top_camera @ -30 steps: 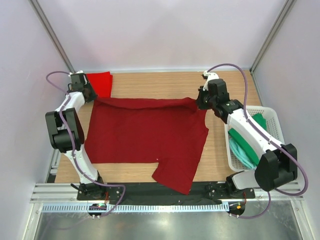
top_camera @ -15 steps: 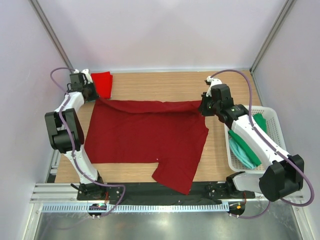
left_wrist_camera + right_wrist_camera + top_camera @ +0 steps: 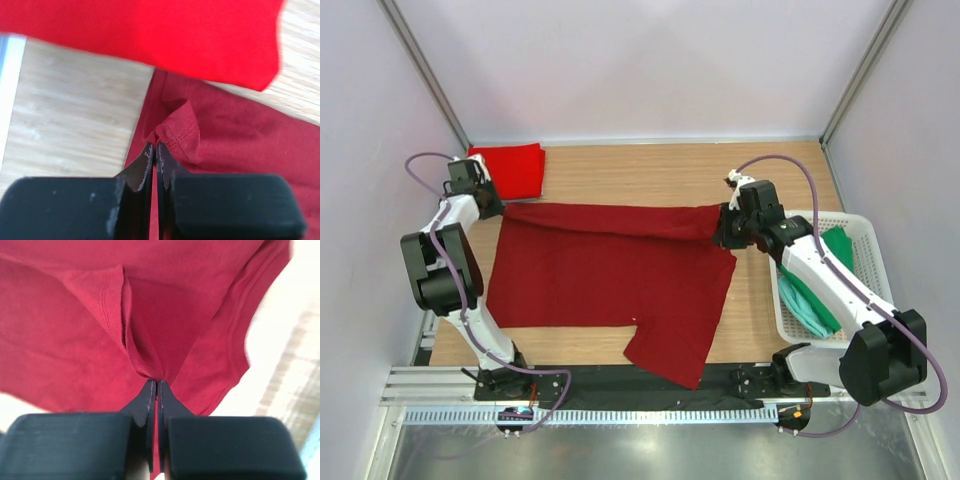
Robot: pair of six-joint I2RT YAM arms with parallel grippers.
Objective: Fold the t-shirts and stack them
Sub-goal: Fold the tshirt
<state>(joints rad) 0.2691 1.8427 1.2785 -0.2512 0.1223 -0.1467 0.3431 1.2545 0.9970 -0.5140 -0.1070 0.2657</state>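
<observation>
A dark maroon t-shirt (image 3: 610,280) lies spread across the middle of the table, its far edge lifted into a fold. My left gripper (image 3: 496,206) is shut on the shirt's far left corner; the left wrist view shows its fingertips (image 3: 156,146) pinching a stitched hem (image 3: 177,135). My right gripper (image 3: 719,227) is shut on the far right corner, with bunched maroon cloth (image 3: 140,365) between its tips (image 3: 156,383). A brighter red t-shirt (image 3: 510,168) (image 3: 150,30) lies folded at the back left, just beyond the left gripper.
A white basket (image 3: 862,226) stands on the right side of the table, holding a green t-shirt (image 3: 840,246) and a teal one (image 3: 804,300). Bare wood shows behind the maroon shirt and between it and the basket. Walls enclose three sides.
Both grippers have moved toward the near edge, drawing the maroon shirt's far edge with them. The left arm has drawn back, uncovering more of the brighter red shirt.
</observation>
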